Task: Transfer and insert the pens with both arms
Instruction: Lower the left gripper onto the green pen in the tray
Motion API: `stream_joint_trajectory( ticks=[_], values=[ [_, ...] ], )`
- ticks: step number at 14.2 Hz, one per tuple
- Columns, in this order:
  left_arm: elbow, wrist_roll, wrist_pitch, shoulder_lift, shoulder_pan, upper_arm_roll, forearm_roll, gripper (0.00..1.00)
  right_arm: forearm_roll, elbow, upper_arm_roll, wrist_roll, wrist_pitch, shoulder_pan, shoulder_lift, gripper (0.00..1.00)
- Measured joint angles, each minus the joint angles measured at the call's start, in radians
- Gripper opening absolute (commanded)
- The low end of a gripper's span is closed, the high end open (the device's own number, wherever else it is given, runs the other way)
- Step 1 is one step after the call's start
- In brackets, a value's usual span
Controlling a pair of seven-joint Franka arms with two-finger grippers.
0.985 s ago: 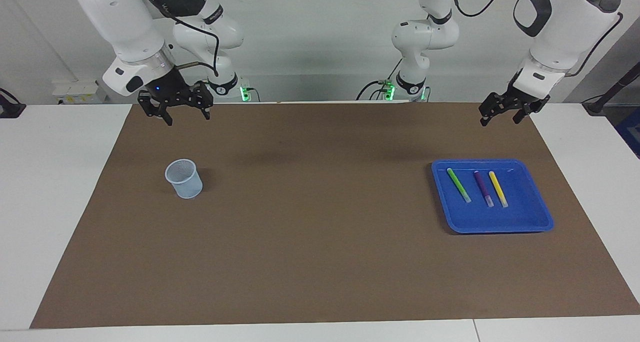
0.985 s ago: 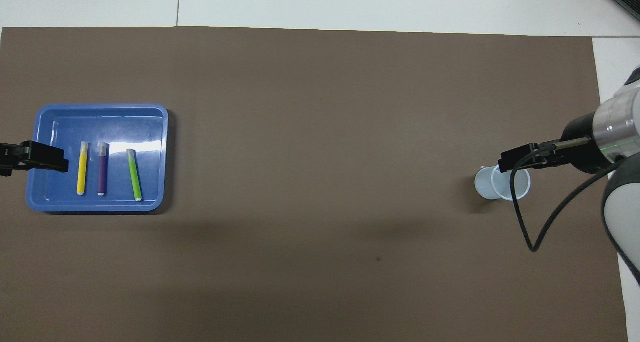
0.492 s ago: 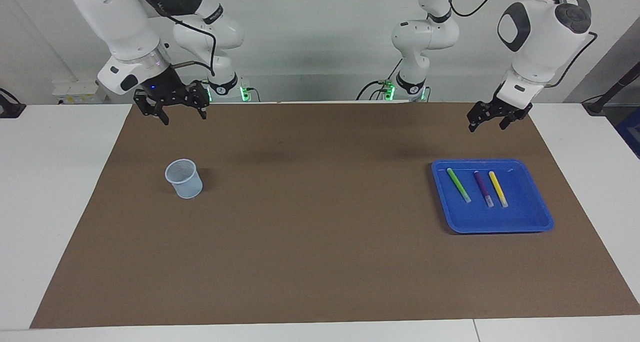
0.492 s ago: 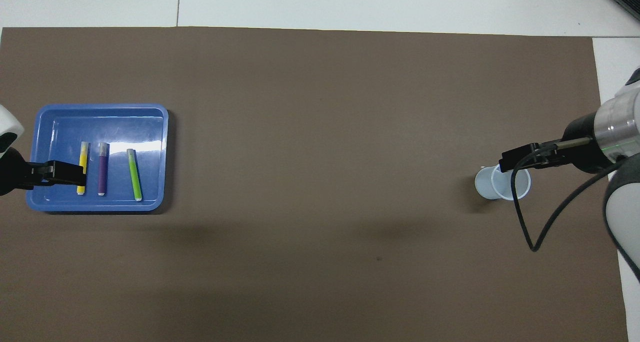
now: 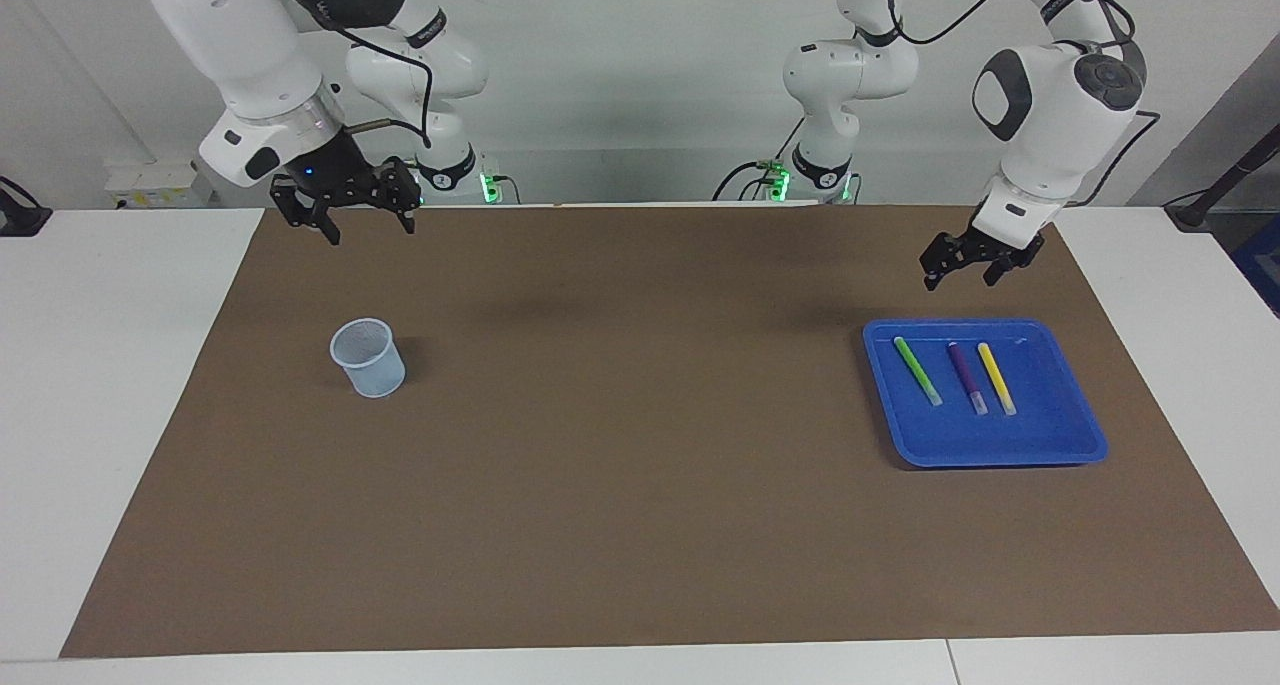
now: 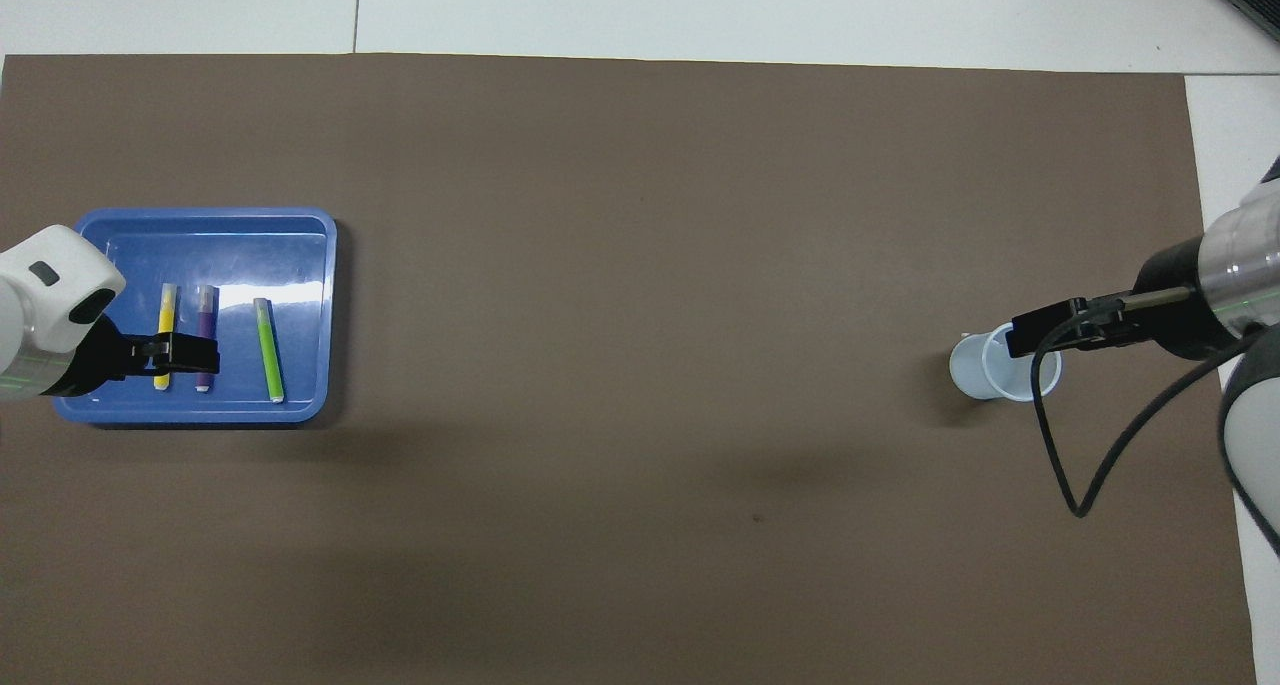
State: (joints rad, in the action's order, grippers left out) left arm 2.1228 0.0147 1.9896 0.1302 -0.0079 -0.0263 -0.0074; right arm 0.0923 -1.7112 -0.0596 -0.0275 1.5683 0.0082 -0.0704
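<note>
The three pens lay side by side in the blue tray, untouched. Left gripper hung above it, fingers apart and empty; right gripper waited, fingers wide. Reaching stage, seemingly: next, descend and pinch one pen

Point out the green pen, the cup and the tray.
green pen [image 5: 917, 371], facing view, mid-barrel.
cup [image 5: 372, 369], facing view, outer wall.
tray [image 5: 1000, 452], facing view, rim farthest from the robots.

Robot lab, two arms, mat-covered table
</note>
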Motion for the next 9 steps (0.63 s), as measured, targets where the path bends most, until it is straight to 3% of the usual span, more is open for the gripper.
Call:
stream_joint_trajectory(
  ticks=[9],
  values=[
    [0.024,0.0,0.161,-0.115,0.0,0.0,-0.029,0.99,0.007,-0.081,-0.003,0.0,-0.009,0.032,-0.05,1.0]
  ],
)
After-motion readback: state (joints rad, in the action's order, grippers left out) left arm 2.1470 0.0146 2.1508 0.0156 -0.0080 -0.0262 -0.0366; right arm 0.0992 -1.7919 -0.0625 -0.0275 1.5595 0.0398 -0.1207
